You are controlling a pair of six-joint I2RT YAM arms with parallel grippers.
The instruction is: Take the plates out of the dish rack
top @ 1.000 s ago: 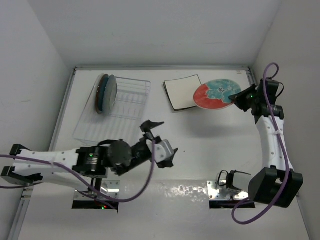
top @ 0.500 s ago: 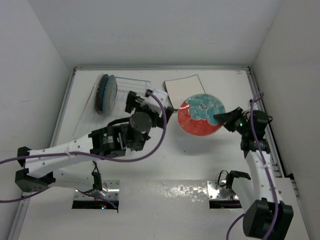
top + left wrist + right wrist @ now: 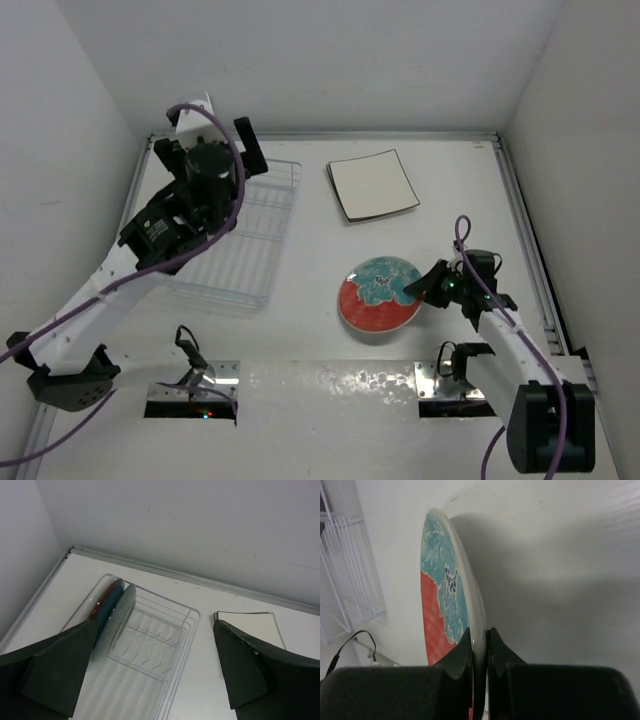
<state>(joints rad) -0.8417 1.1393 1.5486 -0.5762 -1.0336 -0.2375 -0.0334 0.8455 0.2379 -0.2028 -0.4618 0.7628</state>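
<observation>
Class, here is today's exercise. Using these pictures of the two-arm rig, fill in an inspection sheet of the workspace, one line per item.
Surface: white table, no spills seen.
Job's things: clear dish rack at far left, with plates standing on edge at its far end. A square plate lies flat to the rack's right. A red plate with teal flowers is near the right arm; whether it rests on the table cannot be told.
Clutter: nothing seen.
Grippers: left gripper open above the rack's far end, holding nothing. Right gripper shut on the red plate's rim.
Cables: purple cables loop along both arms.
Surroundings: white walls on three sides.
</observation>
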